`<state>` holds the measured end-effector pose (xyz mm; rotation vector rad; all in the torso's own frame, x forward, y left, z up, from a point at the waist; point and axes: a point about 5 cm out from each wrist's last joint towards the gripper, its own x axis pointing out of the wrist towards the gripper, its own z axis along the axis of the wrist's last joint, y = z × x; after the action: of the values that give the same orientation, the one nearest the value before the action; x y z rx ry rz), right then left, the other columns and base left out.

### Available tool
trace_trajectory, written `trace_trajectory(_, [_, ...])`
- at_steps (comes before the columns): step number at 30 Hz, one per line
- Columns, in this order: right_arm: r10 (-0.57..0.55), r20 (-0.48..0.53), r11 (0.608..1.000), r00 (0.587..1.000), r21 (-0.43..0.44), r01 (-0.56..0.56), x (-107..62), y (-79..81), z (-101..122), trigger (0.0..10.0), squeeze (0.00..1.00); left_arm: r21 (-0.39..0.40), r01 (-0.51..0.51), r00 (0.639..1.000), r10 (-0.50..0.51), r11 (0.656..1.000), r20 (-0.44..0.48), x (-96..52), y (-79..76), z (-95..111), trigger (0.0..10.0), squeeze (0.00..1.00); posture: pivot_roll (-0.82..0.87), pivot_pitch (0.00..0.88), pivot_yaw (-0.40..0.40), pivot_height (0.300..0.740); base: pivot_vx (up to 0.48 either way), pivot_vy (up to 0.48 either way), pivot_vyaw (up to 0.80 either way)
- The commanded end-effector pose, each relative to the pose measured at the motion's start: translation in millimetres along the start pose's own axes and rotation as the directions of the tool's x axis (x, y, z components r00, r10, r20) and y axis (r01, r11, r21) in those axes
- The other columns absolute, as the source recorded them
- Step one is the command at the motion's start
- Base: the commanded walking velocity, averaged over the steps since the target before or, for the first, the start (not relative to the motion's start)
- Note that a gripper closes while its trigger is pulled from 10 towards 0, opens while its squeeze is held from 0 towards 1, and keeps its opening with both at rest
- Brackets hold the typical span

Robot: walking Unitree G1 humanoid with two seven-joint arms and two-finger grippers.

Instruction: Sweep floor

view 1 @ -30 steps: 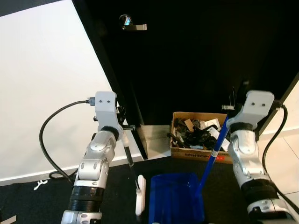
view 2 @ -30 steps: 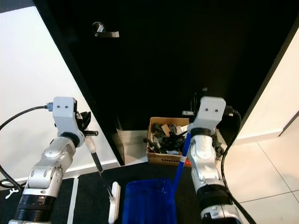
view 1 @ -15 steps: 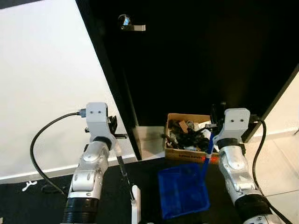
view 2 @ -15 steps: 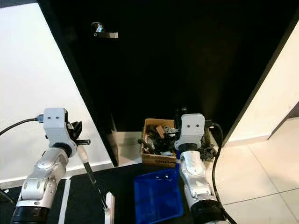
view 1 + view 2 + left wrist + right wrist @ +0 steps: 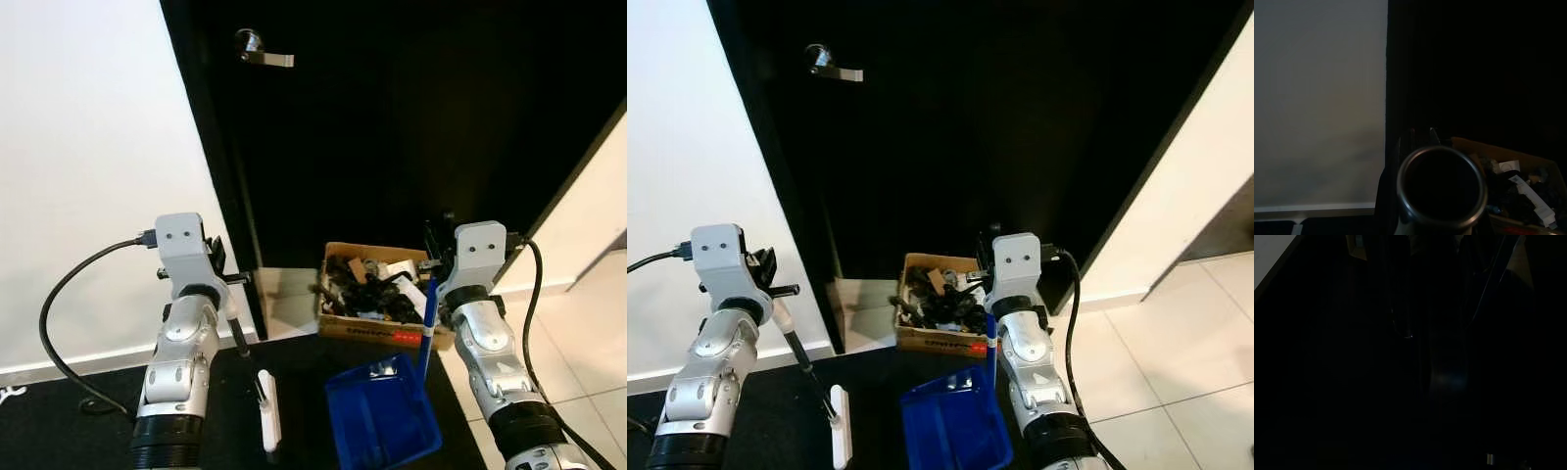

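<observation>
Black door (image 5: pixel 411 117) and white wall (image 5: pixel 88 147) fill the top of the frame, and low at centre you've got a cardboard box (image 5: pixel 377 328) of dark odds and ends on the dark floor (image 5: pixel 872 387), just above the blue dustpan (image 5: pixel 380 416). Your left gripper (image 5: pixel 223 284) is clamped on the broom handle (image 5: pixel 240 338), white brush head (image 5: pixel 267 423) down at lower centre-left, while your right gripper (image 5: pixel 438 266) appears closed on the dustpan's blue pole (image 5: pixel 427 323), though its wrist view is too dark to confirm. Looks like you're setting up the gather: next you'd need the pan's lip flat on the floor and the brush drawn across toward it.
</observation>
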<state>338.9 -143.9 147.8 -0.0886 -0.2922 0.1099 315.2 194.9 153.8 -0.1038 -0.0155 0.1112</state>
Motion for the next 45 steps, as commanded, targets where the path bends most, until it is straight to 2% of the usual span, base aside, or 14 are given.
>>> trace_trajectory(1, [0.029,0.031,1.000,0.999,0.009,-0.029,4.3,6.6,9,10.0,0.00,-0.015,-0.010,1.000,0.010,1.000,0.005,-3.0,-1.1,-4,10.0,0.00,-0.12,0.136,-0.051,0.740,0.000,0.000,0.00])
trace_trajectory(10, [0.044,0.013,0.997,0.999,0.064,-0.045,2.7,15.3,6,10.0,0.00,-0.004,-0.008,1.000,0.008,1.000,-0.007,-5.6,-4.9,-10,10.0,0.00,-0.11,0.134,-0.041,0.740,0.000,0.000,0.00])
trace_trajectory(12, [0.043,0.003,0.994,0.999,0.102,-0.043,0.1,20.9,4,10.0,0.00,-0.012,-0.002,1.000,0.002,1.000,-0.012,-6.4,-8.1,-10,10.0,0.00,-0.10,0.130,-0.033,0.740,0.000,0.000,0.00])
trace_trajectory(20, [0.053,-0.005,0.991,0.999,0.122,-0.052,-4.6,30.5,1,10.0,0.00,0.018,0.031,0.999,-0.030,0.999,-0.014,-4.5,-18.0,-10,10.0,0.00,-0.09,0.121,-0.013,0.740,0.000,0.000,0.00])
trace_trajectory(24, [0.052,-0.010,0.991,0.999,0.125,-0.051,-5.2,30.9,0,10.0,0.00,0.023,0.044,0.999,-0.043,0.999,-0.015,-2.7,-21.9,-10,10.0,0.00,-0.09,0.122,-0.007,0.740,0.000,0.000,0.00])
trace_trajectory(35, [0.037,-0.019,0.991,0.999,0.127,-0.034,-7.6,29.6,-3,10.0,0.00,0.040,0.049,0.998,-0.048,0.998,-0.028,0.8,-23.2,-10,10.0,0.00,-0.09,0.125,0.005,0.740,0.000,-0.421,0.00])
trace_trajectory(45, [0.031,-0.028,0.992,0.999,0.122,-0.027,-9.3,28.3,-4,10.0,0.00,0.042,0.033,0.999,-0.032,0.999,-0.037,2.2,-19.8,-12,10.0,0.00,-0.09,0.130,0.007,0.740,0.000,0.000,0.00])
